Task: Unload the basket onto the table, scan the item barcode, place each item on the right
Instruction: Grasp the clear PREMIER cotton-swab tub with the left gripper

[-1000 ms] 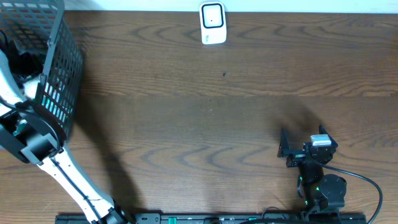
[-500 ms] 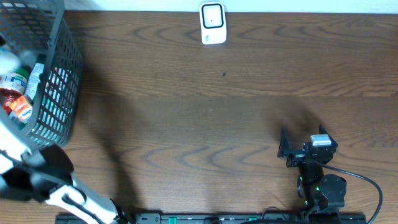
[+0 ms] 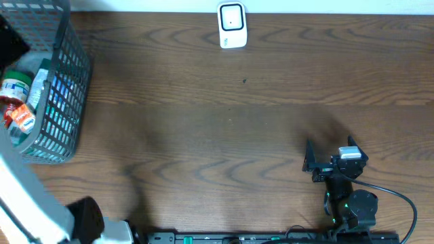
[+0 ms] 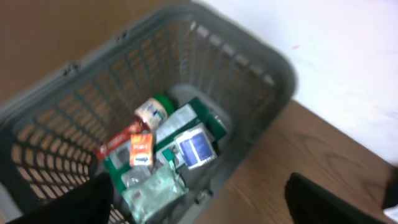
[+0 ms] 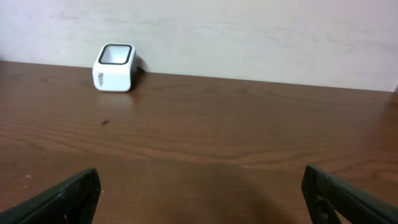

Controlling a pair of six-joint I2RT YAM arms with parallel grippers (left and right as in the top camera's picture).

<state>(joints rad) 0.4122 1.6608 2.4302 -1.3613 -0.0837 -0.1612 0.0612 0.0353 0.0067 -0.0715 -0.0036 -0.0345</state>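
Observation:
A grey mesh basket (image 3: 68, 81) stands at the table's far left and holds several items. In the left wrist view the basket (image 4: 273, 68) lies below me with a green-capped bottle (image 4: 151, 111), a red packet (image 4: 118, 143), a blue card box (image 4: 196, 148) and a pale green pouch (image 4: 152, 194) inside. My left gripper (image 4: 208, 202) hangs above the basket's near rim, open, with nothing between its fingers. The white barcode scanner (image 3: 232, 26) sits at the back edge, centre. My right gripper (image 3: 329, 146) rests open and empty at the front right, facing the scanner (image 5: 114, 67).
The left arm's white link (image 3: 27, 203) crosses the front left corner of the overhead view. A pale wall runs behind the table's back edge. Bare wooden tabletop (image 3: 224, 129) stretches between basket, scanner and right arm.
The left arm has drawn back out of the basket toward the front left, uncovering the items inside. Its jaws have spread wider. The right arm has not moved.

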